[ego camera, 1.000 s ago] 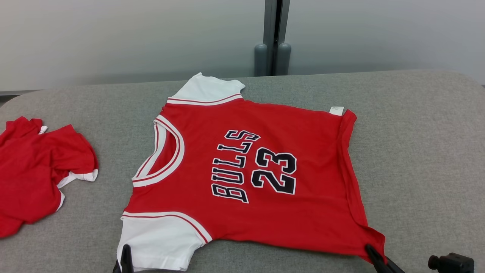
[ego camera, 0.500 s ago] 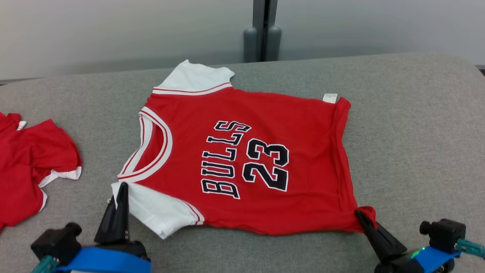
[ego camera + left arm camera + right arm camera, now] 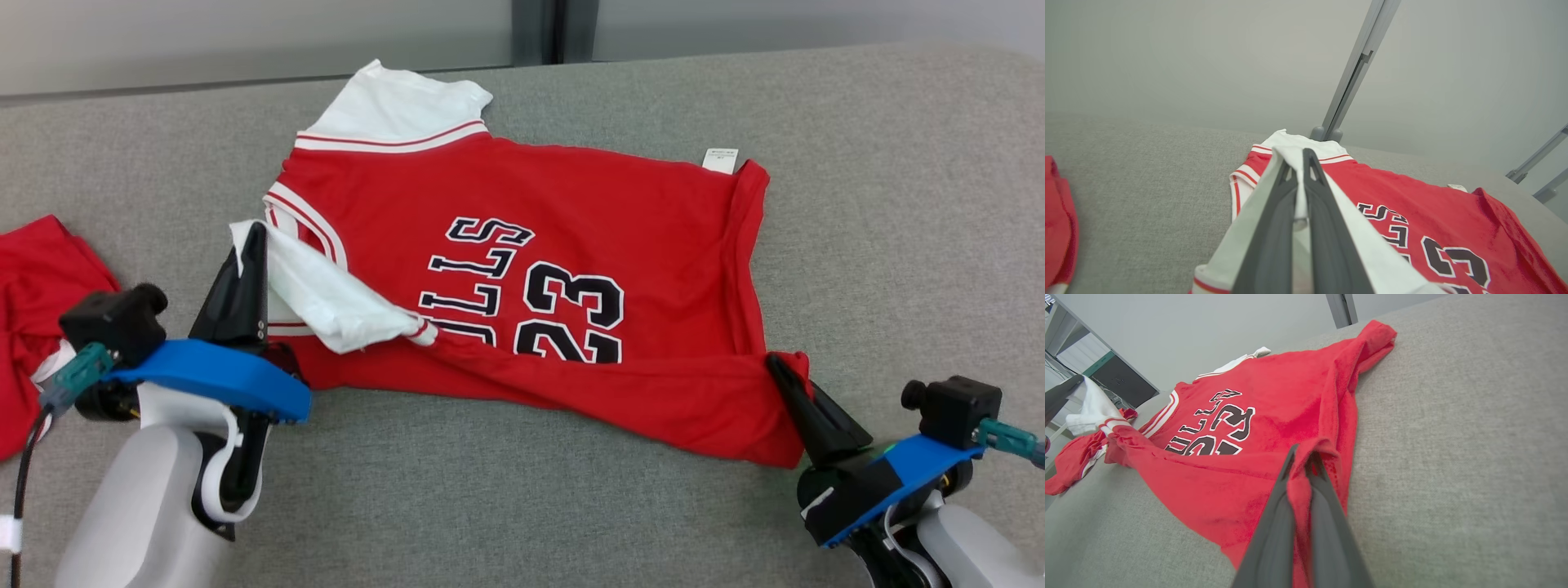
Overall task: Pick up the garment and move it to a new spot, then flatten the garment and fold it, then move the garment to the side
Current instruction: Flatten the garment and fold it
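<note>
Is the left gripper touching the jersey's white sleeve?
Touching. The left wrist view shows the left gripper shut on the sleeve, cloth pinched between its fingers.

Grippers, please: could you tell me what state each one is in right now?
Left gripper: shut on the jersey, at its white sleeve.
Right gripper: shut on the jersey, at its hem corner.

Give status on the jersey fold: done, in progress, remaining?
Done: jersey looks flattened, far half lying smooth on the grey surface. In hand: first fold, left gripper shut on the near white sleeve, right gripper shut on the near hem corner, near edge raised over the lettering. Left: finish folding, move aside.
</note>
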You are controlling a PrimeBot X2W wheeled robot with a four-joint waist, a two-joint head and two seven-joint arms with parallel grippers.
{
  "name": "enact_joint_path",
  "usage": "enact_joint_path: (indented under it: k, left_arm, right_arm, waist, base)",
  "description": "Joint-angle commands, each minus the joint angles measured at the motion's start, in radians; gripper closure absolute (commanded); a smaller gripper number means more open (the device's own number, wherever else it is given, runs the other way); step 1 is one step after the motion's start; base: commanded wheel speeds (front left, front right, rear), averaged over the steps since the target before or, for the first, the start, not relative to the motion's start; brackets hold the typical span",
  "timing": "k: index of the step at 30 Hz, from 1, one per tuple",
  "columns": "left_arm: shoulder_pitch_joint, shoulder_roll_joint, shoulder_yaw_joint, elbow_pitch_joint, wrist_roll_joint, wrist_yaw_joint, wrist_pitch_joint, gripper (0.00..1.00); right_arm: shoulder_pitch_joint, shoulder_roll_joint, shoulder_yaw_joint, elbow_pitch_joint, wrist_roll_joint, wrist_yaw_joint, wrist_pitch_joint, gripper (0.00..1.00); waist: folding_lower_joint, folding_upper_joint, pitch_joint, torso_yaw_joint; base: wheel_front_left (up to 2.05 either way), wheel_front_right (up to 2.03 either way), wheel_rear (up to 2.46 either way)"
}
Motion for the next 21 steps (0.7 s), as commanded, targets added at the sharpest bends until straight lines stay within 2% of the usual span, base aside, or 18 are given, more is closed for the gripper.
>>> enact_joint_path:
  k: [1,6,7,8,9,15,21]
  left_arm:
    - [-0.056,-0.006,-0.007,0.046,0.015,-0.013,-0.006,1.00]
    - [-0.163,-0.012,-0.035,0.202,0.033,-0.041,-0.030,1.00]
    - [-0.178,-0.016,-0.038,0.230,0.034,-0.045,-0.038,1.00]
    - [-0.191,-0.017,-0.039,0.254,0.042,-0.048,-0.055,0.64]
    - [-0.199,-0.020,-0.043,0.274,0.045,-0.048,-0.070,0.00]
    - [-0.172,-0.036,-0.036,0.352,0.046,-0.057,-0.133,0.00]
    - [-0.112,-0.019,-0.017,0.381,0.046,-0.058,-0.154,0.00]
  right_arm:
    - [-0.033,0.012,0.009,0.014,-0.001,0.000,-0.011,1.00]
    - [-0.080,0.035,0.035,0.056,-0.005,0.000,-0.034,1.00]
    - [-0.086,0.036,0.039,0.066,-0.013,0.000,-0.035,0.89]
    - [-0.090,0.036,0.047,0.072,-0.026,0.000,-0.041,0.64]
    - [-0.093,0.036,0.051,0.076,-0.039,0.000,-0.045,0.00]
    - [-0.015,0.030,-0.005,0.074,-0.101,0.000,-0.062,0.00]
    - [0.099,0.027,-0.084,0.004,-0.176,0.000,-0.064,0.00]
  waist:
    - [-0.0002,0.0000,0.018,0.005]
    - [-0.0002,0.0000,0.037,-0.004]
    - [-0.0002,0.0000,0.037,-0.005]
    - [-0.0002,0.0000,0.036,-0.007]
    - [-0.0002,0.0000,0.034,-0.009]
    - [-0.0002,0.0000,-0.010,-0.009]
    - [-0.0002,0.0000,-0.037,-0.011]
  base:
    - [0.00,0.00,0.00]
    - [0.00,0.00,0.00]
    - [0.00,0.00,0.00]
    - [0.00,0.00,0.00]
    - [0.00,0.00,0.00]
    - [0.00,0.00,0.00]
    - [0.00,0.00,0.00]
